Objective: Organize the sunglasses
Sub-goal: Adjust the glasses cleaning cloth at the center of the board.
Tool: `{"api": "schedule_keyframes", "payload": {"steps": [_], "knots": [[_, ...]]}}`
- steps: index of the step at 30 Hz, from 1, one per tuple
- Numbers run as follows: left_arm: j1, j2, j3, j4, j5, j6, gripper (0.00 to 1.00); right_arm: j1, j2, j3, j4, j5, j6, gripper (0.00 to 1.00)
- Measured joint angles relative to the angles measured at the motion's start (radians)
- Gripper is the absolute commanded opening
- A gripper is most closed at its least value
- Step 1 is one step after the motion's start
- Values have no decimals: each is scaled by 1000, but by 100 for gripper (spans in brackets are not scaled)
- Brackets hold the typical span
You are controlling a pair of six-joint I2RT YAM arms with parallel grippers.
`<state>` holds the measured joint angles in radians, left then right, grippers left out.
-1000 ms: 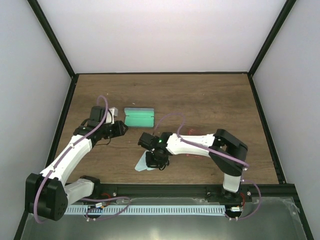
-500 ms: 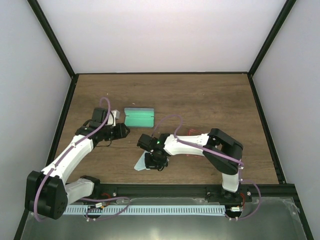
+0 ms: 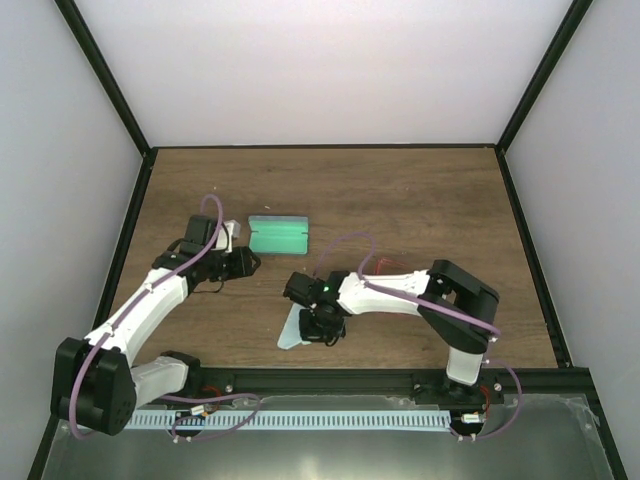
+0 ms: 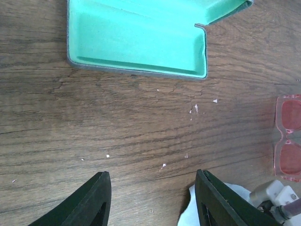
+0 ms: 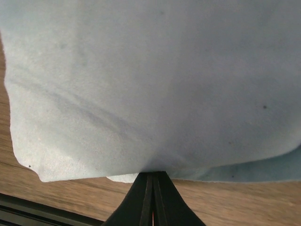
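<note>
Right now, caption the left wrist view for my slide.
Open left hand hovers near the open green-lined case; red sunglasses lie at frame right.

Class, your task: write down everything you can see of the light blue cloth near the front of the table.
The cloth is soft, matte, pale blue fabric with faint creases and a few dark specks. It lies on the wooden table near the front edge. One corner looks doubled over, showing a second layer. The right gripper, its fingers closed together, pinches the cloth's edge.
</note>
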<state>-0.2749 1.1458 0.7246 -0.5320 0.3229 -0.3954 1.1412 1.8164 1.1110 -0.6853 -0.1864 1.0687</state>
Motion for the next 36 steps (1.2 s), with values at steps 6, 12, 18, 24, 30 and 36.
{"api": "schedule_keyframes", "payload": {"steps": [6,12,18,24,30,36], "knots": [[0,5,0,6,0,3,50,0,-63,-72,-36,10,3,1],[-17,5,0,25,24,-8,45,0,-121,-136,-82,25,7,2],[-262,75,8,106,85,-49,9,0,-127,-142,-92,28,10,2],[-398,259,18,143,171,-71,4,0,-138,-153,-92,33,23,2],[-453,333,21,179,222,-77,4,0,-157,-174,-91,34,26,2],[-494,413,27,203,236,-78,4,0,-162,-179,-92,35,29,2]]}}
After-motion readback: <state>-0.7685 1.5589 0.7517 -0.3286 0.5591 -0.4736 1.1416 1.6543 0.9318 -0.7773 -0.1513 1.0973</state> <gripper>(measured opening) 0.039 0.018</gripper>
